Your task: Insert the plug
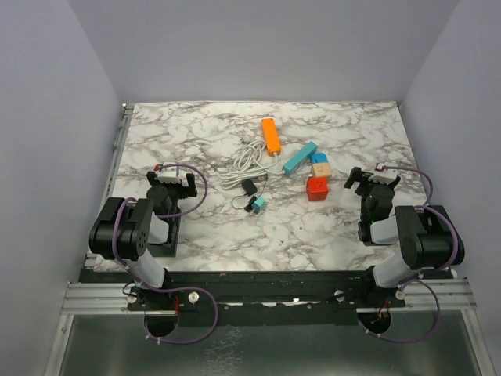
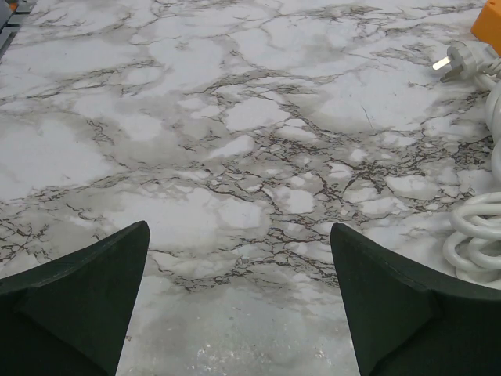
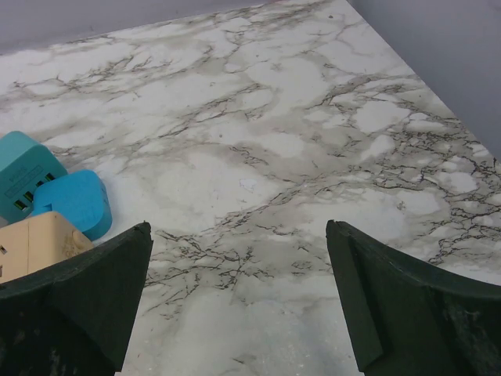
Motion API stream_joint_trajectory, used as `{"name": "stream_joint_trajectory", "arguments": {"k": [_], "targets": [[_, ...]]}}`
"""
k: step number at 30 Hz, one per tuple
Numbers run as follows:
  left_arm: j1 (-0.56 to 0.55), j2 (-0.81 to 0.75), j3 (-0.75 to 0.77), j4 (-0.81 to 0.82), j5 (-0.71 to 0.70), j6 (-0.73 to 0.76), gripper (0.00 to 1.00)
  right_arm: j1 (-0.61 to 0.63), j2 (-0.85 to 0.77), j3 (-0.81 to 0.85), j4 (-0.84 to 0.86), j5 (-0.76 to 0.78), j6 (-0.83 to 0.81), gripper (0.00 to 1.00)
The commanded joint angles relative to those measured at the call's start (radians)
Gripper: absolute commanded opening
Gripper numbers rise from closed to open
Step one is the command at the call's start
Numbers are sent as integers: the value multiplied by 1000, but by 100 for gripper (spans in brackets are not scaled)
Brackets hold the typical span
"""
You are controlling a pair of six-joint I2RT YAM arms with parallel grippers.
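The left tool (image 2: pixel 239 235) is spread wide with nothing between its fingers, hanging low over bare table (image 2: pixel 235 117). It's the same story for the right tool (image 3: pixel 239 227): fingers well apart, empty, only marble below. By my reading this is the very opening step, with no reach under way and nothing gripped.

Ahead of the left tool and off to its right lies the white plug (image 2: pixel 452 63), on its side on the table with its metal pins showing, just beside a corner of the orange power strip (image 2: pixel 489 23). Closer in on that same right side sit the loops of the white cord (image 2: pixel 477 235).

Ahead of the right tool and to its left is a tan adapter (image 3: pixel 35 243) with a blue adapter (image 3: pixel 74 200) against it, and the end of a teal power strip (image 3: pixel 23 176) just beyond. From above, a black plug (image 1: pixel 249 186) lies between the two tools.

The left tool looks the better placed for the next move. It needs to go forward and to the right, settle over the plug's body rather than the cord, and close with the pins left clear. The right tool will probably have to steady a strip. Which socket is meant, I cannot tell.
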Motion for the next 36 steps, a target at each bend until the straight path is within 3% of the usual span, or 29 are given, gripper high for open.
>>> {"name": "stream_joint_trajectory", "arguments": {"k": [1, 11, 14, 17, 19, 20, 21, 22, 24, 27, 29, 32, 34, 36], "targets": [[4, 3, -4, 22, -17, 1, 99, -9, 3, 0, 26, -5, -4, 100], [4, 4, -3, 22, -17, 1, 99, -9, -4, -1, 26, 5, -5, 100], [5, -11, 8, -3, -17, 2, 99, -6, -86, 21, -85, -36, -32, 100], [7, -99, 136, -299, -17, 2, 99, -4, -246, 80, -317, -84, -37, 100], [7, -140, 281, -561, 13, 28, 99, -7, -334, 160, -531, 149, 221, 100], [7, -152, 331, -648, 41, 35, 99, -8, -377, 232, -763, 292, 430, 100], [7, -166, 374, -717, 71, 36, 99, -20, -400, 292, -960, 368, 627, 100], [7, -183, 403, -766, 117, 35, 99, -55, -416, 321, -1053, 313, 730, 100], [7, -215, 446, -848, 230, 31, 99, -132, -453, 292, -953, 36, 693, 100], [-9, -228, 544, -990, 381, 18, 99, -134, -455, 336, -958, -112, 622, 87], [-58, -200, 646, -1154, 371, 30, 99, -101, -382, 460, -1108, -122, 577, 82], [-143, -141, 773, -1293, 332, 65, 99, -14, -280, 601, -1269, -43, 522, 82], [-200, -105, 829, -1356, 305, 83, 99, 43, -211, 689, -1372, 12, 510, 99], [-248, -65, 876, -1377, 277, 93, 99, 67, -135, 775, -1466, 9, 508, 100]]}}
